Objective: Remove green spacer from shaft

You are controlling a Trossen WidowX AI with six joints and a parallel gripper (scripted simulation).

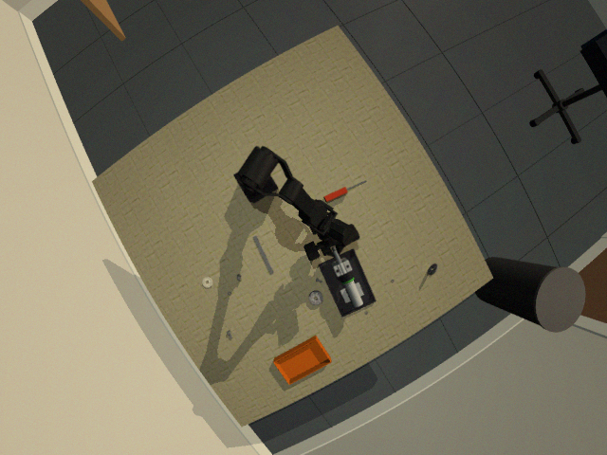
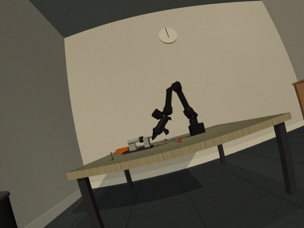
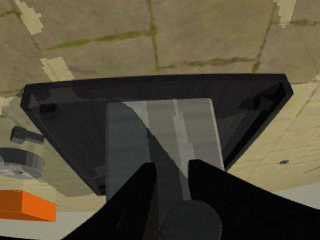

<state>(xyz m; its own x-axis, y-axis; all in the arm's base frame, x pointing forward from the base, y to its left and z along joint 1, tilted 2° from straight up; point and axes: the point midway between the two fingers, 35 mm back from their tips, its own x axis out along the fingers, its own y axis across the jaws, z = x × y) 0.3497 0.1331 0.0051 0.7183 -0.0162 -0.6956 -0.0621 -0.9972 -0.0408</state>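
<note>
My gripper (image 1: 334, 248) (image 2: 153, 138) (image 3: 171, 172) is shut on the grey shaft (image 1: 337, 256) (image 2: 150, 137), near its free end, whose round face (image 3: 191, 222) shows between the fingers in the wrist view. The shaft passes through the light grey support block (image 1: 342, 267) (image 2: 147, 142) (image 3: 195, 130) toward the pale housing (image 1: 354, 295) (image 2: 133, 141). A green spacer (image 1: 348, 281) (image 2: 140, 139) sits at the housing's near face, with a black section (image 1: 346, 275) between it and the support block. It has not visibly separated from the housing. The shaft's inner end is hidden.
The assembly stands on a dark base (image 1: 333, 286) (image 3: 150, 86). An orange bin (image 1: 303, 361) (image 2: 121, 149) (image 3: 37, 206) lies beyond it. A round metal part (image 1: 315, 298) (image 3: 20, 164) and small bolt (image 1: 319, 281) (image 3: 27, 135) lie beside the base. A red screwdriver (image 1: 336, 194) (image 2: 179, 139) lies near the arm.
</note>
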